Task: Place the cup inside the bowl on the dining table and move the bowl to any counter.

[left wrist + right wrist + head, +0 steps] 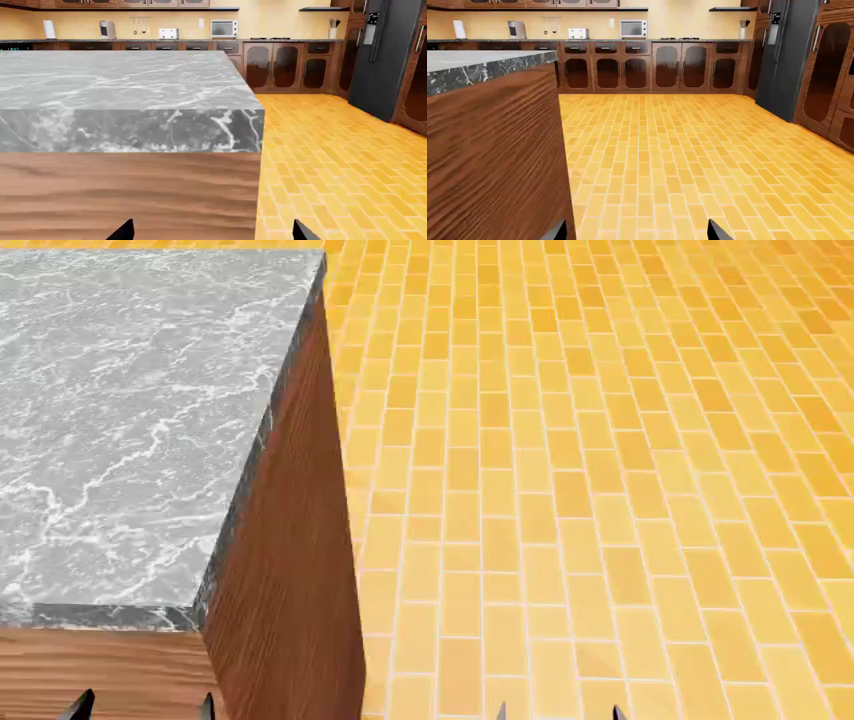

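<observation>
The dining table [120, 80] has a light grey marble top and reddish-brown wood sides; its corner stands just ahead. It also shows in the head view [120, 420] and in the right wrist view [494, 150]. The cup and the bowl are out of view. The counter [167, 40] runs along the far wall, also in the right wrist view [627, 40]. My left gripper [212, 235] is open and empty, low in front of the table's wood side [143, 708]. My right gripper [636, 234] is open and empty over the floor beside the table [558, 710].
A yellow brick floor [561, 490] stretches to the table's right. A black fridge [387, 55] stands at the far right, also in the right wrist view [787, 55]. A toaster oven [223, 28], toaster [168, 33] and coffee machine [107, 29] sit on the counter.
</observation>
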`<state>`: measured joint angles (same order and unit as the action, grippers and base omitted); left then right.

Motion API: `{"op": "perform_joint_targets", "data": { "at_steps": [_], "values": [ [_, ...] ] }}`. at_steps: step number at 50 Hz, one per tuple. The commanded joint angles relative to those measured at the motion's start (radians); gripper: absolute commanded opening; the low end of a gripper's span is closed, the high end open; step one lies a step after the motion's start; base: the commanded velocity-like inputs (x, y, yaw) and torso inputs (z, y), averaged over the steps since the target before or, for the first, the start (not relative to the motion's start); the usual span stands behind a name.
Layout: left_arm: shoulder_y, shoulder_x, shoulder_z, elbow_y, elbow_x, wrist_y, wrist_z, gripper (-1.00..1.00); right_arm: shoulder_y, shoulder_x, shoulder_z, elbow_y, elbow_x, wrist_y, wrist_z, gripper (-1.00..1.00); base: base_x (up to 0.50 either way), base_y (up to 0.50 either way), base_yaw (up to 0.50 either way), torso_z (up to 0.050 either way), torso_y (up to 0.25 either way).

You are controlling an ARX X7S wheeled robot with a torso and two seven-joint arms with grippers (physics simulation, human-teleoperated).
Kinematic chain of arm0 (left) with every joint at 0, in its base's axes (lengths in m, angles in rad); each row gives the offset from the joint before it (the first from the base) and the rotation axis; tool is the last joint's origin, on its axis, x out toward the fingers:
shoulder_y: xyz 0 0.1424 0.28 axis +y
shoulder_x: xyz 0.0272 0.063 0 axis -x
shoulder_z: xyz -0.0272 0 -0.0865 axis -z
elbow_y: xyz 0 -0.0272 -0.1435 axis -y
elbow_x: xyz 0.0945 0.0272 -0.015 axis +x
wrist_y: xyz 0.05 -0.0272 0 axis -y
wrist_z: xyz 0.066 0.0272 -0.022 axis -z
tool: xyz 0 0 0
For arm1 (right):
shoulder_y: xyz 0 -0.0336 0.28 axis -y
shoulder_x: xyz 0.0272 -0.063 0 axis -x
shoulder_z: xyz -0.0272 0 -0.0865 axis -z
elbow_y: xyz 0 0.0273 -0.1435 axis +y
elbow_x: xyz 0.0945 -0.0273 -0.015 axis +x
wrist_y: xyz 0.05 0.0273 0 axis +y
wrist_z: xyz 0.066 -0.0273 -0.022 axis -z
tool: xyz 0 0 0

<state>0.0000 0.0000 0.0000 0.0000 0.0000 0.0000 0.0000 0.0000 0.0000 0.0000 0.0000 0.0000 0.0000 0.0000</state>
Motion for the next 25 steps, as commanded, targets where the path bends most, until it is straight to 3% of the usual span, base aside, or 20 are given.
{"op": "perform_joint_targets", "data": {
  "at_steps": [1,16,25],
  "values": [
    [0.002,-0.017,0.021,0.004,-0.016,0.0,-0.013,1.0,-0.005,0.014,-0.017,-0.003,0.014,-0.006,0.027,1.0,0.0,0.0,0.0,0.0,0.0],
    [0.02,-0.065,0.063,0.014,-0.033,0.012,-0.046,1.0,0.0,0.055,-0.069,-0.014,0.044,0.003,0.081,1.0,-0.01,0.0,0.0,0.0,0.0],
    [0.016,-0.071,0.083,0.012,-0.03,0.01,-0.07,1.0,-0.008,0.071,-0.086,-0.021,0.051,-0.011,0.098,1.0,-0.48,0.0,0.0,0.0,0.0]
  ]
}}
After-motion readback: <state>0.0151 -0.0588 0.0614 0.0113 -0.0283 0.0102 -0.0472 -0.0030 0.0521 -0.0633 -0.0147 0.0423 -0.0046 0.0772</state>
